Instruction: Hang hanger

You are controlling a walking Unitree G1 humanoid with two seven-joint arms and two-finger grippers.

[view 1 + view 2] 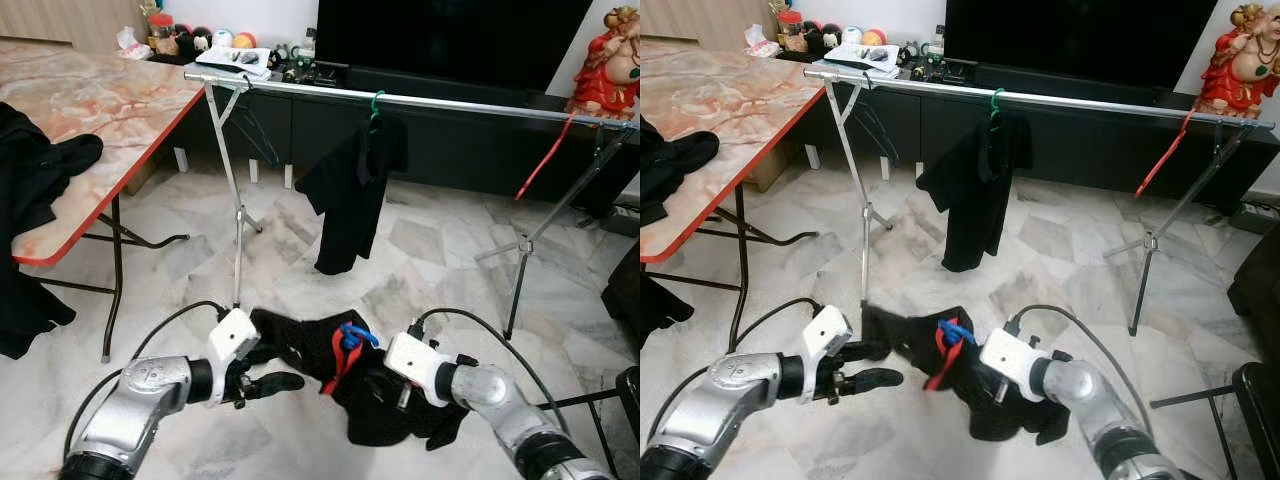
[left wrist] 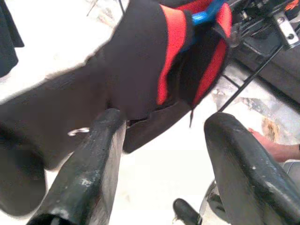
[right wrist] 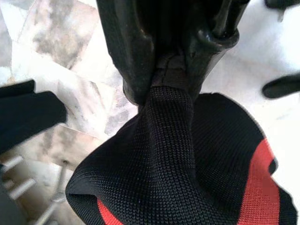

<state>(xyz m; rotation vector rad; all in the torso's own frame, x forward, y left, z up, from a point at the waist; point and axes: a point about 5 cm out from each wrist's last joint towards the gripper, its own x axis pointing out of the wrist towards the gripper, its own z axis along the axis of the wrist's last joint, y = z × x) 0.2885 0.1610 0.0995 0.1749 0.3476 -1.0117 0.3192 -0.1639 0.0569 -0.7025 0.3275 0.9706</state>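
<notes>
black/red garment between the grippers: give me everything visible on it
The garment is black knit fabric with red bands, on a blue hanger whose top pokes out of it. It hangs bunched and crumpled between the arms, low before the drying rack. The right gripper is shut on a pinched fold of it. The left gripper is open, its fingers beside the garment's edge.

No text, label, brand or number can be read anywhere in these views. The small items (image 1: 236, 57) crowded at the rail's (image 1: 440, 102) far end, just beyond the tabletop (image 1: 90, 100), may carry print, but they are too small and blurred to read.
</notes>
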